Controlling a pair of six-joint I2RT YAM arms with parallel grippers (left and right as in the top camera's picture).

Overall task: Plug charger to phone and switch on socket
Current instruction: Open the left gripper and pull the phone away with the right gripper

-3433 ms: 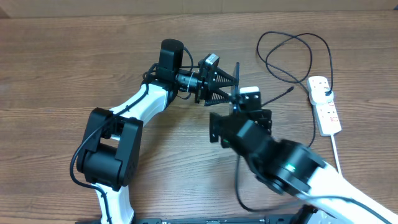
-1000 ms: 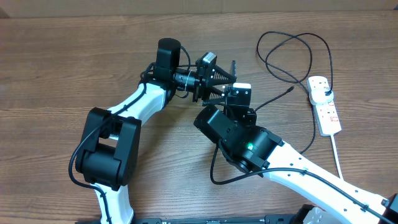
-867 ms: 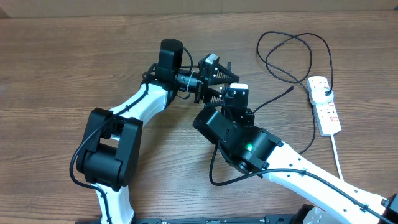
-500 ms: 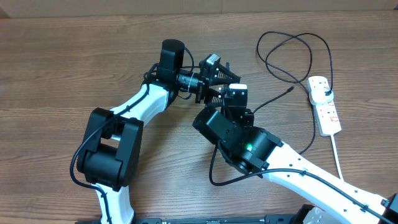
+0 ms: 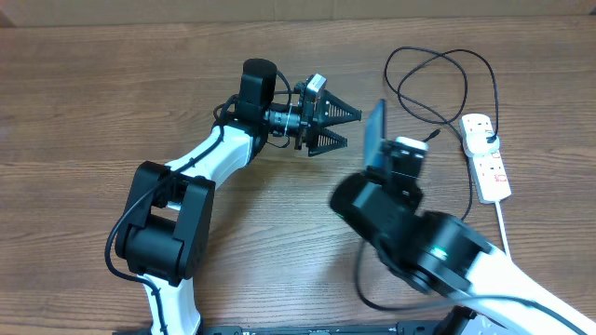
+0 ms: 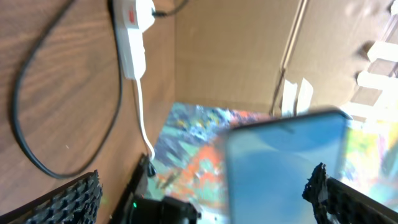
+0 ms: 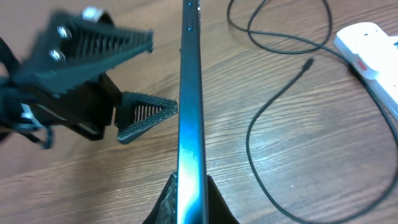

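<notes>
My right gripper (image 7: 189, 208) is shut on the phone (image 7: 189, 106), holding it upright and edge-on above the table. From overhead the phone (image 5: 374, 133) shows as a dark slab just right of my left gripper (image 5: 352, 127), which stands wide open and empty. In the left wrist view the phone (image 6: 283, 168) is a blurred blue screen between the spread fingertips (image 6: 68, 202). The charger (image 5: 438, 56) loops over the table, its connector tip (image 7: 309, 62) lying free and its white plug head (image 5: 480, 137) in the socket (image 5: 491, 167) at the right.
The socket's thick white cord (image 5: 503, 223) runs toward the table's front edge. A cardboard wall (image 6: 236, 50) stands behind the table. My left arm (image 5: 214, 149) stretches across the middle of the wooden table (image 5: 93, 112).
The left gripper has opened fully and let go of the phone. The right arm has carried the phone to the right, away from the left fingers.
</notes>
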